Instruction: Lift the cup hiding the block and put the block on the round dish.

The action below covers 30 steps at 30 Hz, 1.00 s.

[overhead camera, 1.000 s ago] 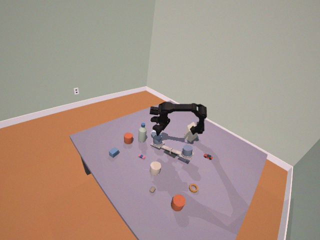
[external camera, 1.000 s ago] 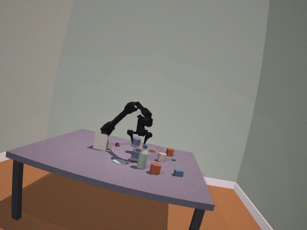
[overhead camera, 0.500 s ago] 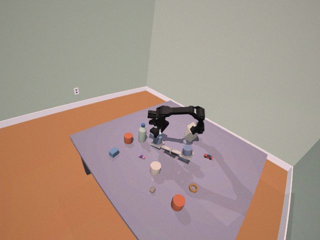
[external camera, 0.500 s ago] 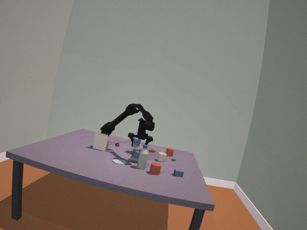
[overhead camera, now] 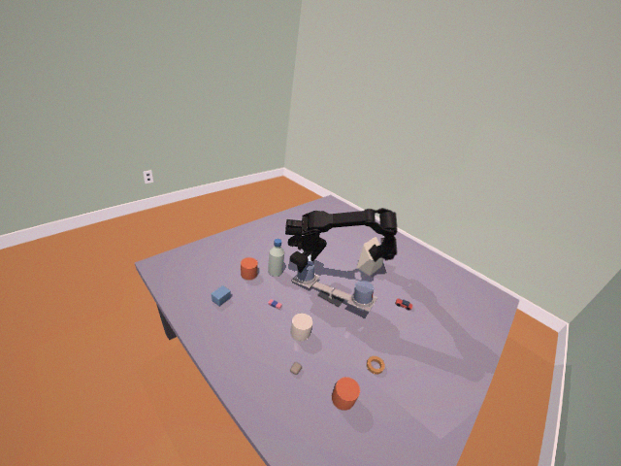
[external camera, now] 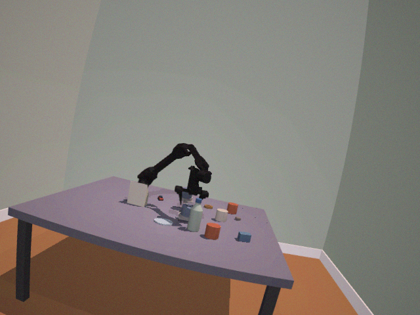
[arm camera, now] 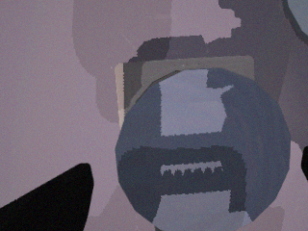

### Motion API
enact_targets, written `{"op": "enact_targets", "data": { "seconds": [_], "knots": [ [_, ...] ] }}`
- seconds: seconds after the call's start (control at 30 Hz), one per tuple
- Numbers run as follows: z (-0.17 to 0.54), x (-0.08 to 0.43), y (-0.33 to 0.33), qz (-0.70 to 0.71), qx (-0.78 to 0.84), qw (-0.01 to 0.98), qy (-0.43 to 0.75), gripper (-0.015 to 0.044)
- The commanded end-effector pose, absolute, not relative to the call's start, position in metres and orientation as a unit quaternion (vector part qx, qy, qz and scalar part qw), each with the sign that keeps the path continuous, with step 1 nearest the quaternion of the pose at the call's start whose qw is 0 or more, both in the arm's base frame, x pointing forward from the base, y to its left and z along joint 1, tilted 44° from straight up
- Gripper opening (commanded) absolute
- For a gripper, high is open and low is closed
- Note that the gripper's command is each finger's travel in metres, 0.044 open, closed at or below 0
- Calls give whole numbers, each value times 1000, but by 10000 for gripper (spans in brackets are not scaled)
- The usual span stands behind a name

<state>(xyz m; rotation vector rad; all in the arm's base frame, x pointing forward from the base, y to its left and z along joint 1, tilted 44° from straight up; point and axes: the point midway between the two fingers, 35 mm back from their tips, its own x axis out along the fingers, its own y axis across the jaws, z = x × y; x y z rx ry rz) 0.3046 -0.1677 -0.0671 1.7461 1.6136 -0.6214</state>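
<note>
So the arm (overhead camera: 345, 217) arches over from its base so the gripper (overhead camera: 304, 261) hangs straight above the far cup (overhead camera: 306, 272) on the balance (overhead camera: 331, 290), fingers spread wide and holding nothing, probably to straddle it cleanly. The other cup (overhead camera: 363, 292) sits untouched. The round dish (external camera: 163, 221) waits just beside the balance; the block is hidden.

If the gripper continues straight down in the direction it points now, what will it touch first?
Most likely the flat top of the blue-grey cup standing on one end of the balance. The open gripper hangs directly above it, holding nothing. How much gap remains between the fingers and the cup is hard to judge.
</note>
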Motion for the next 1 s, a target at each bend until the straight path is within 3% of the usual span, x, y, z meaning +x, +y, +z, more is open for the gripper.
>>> {"op": "enact_targets", "data": {
  "seconds": [0.0,0.77,0.87,0.97],
  "knots": [
    [-73,305,-161,-238,671,330,620,440],
    [-97,307,-137,-237,672,330,620,440],
    [-97,307,-137,-237,672,330,620,361],
    [-97,307,-137,-237,672,330,620,341]
  ]
}}
